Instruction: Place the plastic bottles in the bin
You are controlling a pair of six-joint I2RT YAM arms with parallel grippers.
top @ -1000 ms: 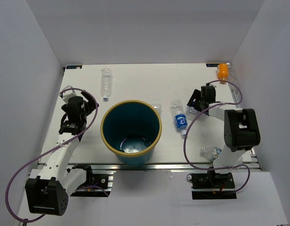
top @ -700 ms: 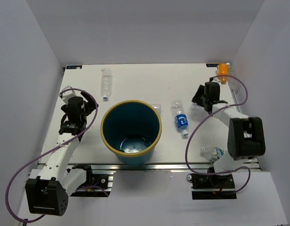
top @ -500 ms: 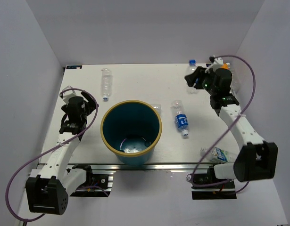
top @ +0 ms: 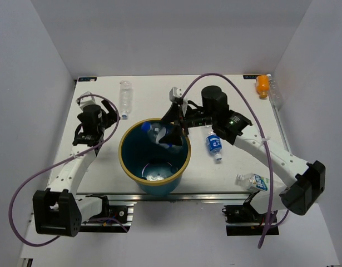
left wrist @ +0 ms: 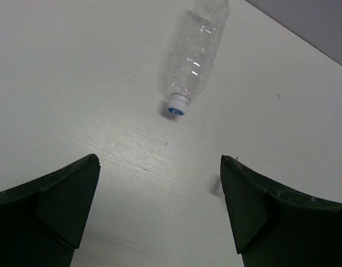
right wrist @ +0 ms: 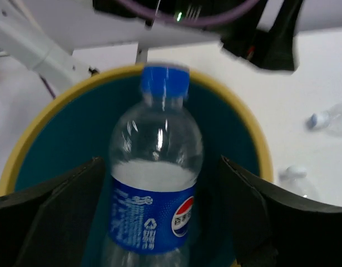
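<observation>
The bin (top: 122, 156) is dark teal-blue with a tan-yellow rim. The blue-capped bottle (right wrist: 154, 206) is clear, its cap bright blue, its label blue with a round red, white and blue emblem and fine white print. The blue-labelled bottle (top: 213, 143) is likewise clear. The green-labelled bottle (top: 254, 181) wears green and white, and the orange bottle (top: 262, 84) is a solid bright orange. The unlabelled bottle (left wrist: 197, 50) is plain clear, white and blue at its cap end. The worktop (top: 176, 89) is white with a faint grain. The left arm (top: 70, 169) and right arm (top: 271, 150) are white and black, their cables (top: 215, 74) purple. The left claw (left wrist: 158, 167) and right claw (right wrist: 162, 167) have black fingers.
</observation>
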